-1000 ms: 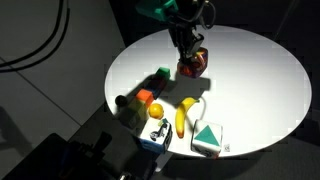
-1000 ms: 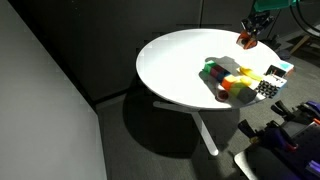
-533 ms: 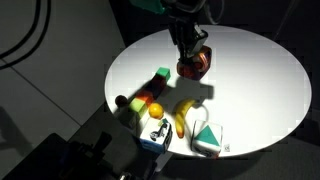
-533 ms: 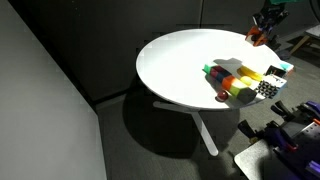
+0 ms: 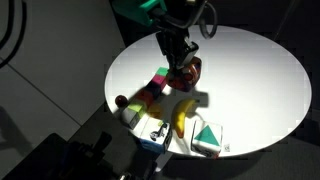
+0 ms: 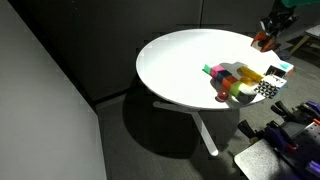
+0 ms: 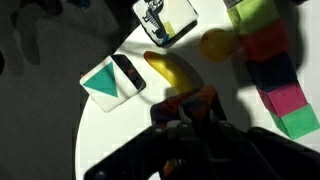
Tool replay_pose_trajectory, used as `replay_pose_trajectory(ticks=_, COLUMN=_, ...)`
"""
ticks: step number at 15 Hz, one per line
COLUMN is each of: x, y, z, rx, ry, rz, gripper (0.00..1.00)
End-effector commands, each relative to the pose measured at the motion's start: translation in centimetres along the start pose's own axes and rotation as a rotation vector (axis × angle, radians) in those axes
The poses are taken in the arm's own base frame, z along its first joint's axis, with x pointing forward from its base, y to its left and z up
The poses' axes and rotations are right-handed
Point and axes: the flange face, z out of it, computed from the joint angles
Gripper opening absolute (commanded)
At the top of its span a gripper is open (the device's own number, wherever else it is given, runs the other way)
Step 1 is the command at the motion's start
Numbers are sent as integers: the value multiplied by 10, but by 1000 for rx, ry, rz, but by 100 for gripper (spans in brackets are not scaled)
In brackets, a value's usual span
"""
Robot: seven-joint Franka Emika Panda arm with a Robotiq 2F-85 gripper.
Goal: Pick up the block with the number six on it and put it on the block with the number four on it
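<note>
**Arm pose.** In an exterior view the arm (image 5: 168, 22) comes down from the top centre of the frame, with its wrist pointing steeply down over the round table (image 5: 255, 70). The gripper (image 5: 187, 68) hangs over the middle of the tabletop. Seen from the other side, the gripper (image 6: 264, 37) sits at the upper right of the frame, above the table's far edge.

**Claw state.** The jaws are narrow and clamped on the block with the number six (image 5: 191, 72). The block looks lifted clear of the surface and a dark shadow lies beneath it. In the wrist view the gripper (image 7: 190, 108) fills the lower centre as a dark blur, with a reddish edge of the block (image 7: 205, 99) showing between the fingers. The digit is too small to read in any view.

**Materials and shapes.**
- The held block is a small cube, reddish-brown with an orange tint.
- The table is smooth, white and circular.
- A curved yellow banana (image 7: 168, 70) lies just above the gripper in the wrist view.
- A flat white box (image 7: 108, 80) with a teal triangle on it lies left of the banana.
- A second box (image 7: 166, 17) with a black-and-white print lies at the top centre.
- A row of blocks (image 7: 278, 72), coloured yellow-green, red, dark, pink and green, runs down the right edge. Their numbers are not legible.
- A round orange ball (image 7: 215, 43) sits beside this row.
</note>
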Motion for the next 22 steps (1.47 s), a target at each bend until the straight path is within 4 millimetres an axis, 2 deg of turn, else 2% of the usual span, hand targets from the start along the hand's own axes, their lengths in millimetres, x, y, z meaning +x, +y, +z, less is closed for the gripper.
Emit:
replay_pose_trajectory(ticks=1, x=-28, y=2, z=-4, rx=4, ry=-22, rz=-72, gripper=7)
replay_pose_trajectory(ticks=12, x=-79, y=14, z=-3, rx=-16, ry=-79, rz=-206, gripper=7)
replay_pose_trajectory(ticks=17, x=-94, y=19, z=2, rx=-15, ry=-100, rz=-264, gripper=7)
replay_pose_trajectory(ticks=22, x=-102, y=26, z=14, rx=-27, ry=-112, rz=-323, gripper=7)
